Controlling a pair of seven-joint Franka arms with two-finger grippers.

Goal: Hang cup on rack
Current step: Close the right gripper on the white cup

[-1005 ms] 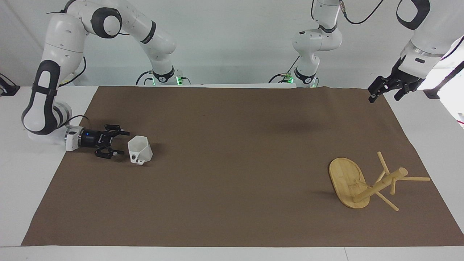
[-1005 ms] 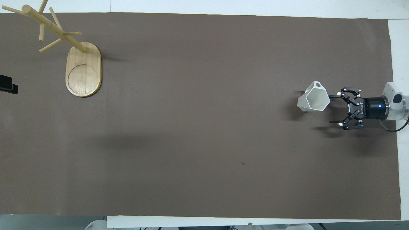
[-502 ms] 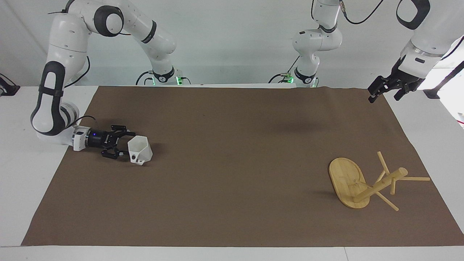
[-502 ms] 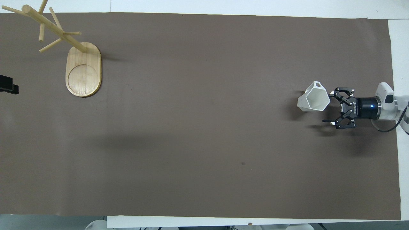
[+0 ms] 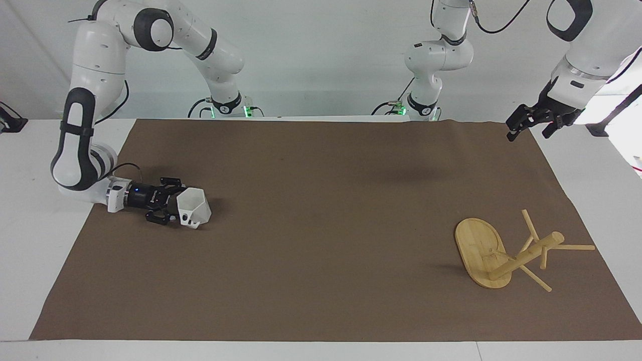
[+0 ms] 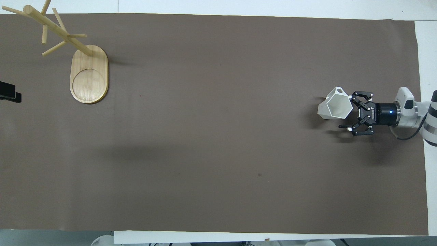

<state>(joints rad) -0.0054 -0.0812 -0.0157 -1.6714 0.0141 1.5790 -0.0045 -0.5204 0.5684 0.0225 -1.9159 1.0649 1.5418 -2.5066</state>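
Observation:
The white faceted cup rests on the brown mat at the right arm's end, its hexagonal opening tipped toward the right gripper and its handle on the side farther from the robots; it also shows in the overhead view. My right gripper is low over the mat, level and open, right at the cup's rim. One finger is at the rim, the other beside the cup. The bamboo rack stands on its oval base at the left arm's end. My left gripper waits, raised and open, over the mat's corner.
The brown mat covers most of the white table. Only an edge of the left gripper shows in the overhead view. The rack's pegs stick out past the mat's edge.
My right gripper has slid along the mat toward the cup until its fingers reach the rim. The cup and the rack have not moved. The left gripper has barely shifted.

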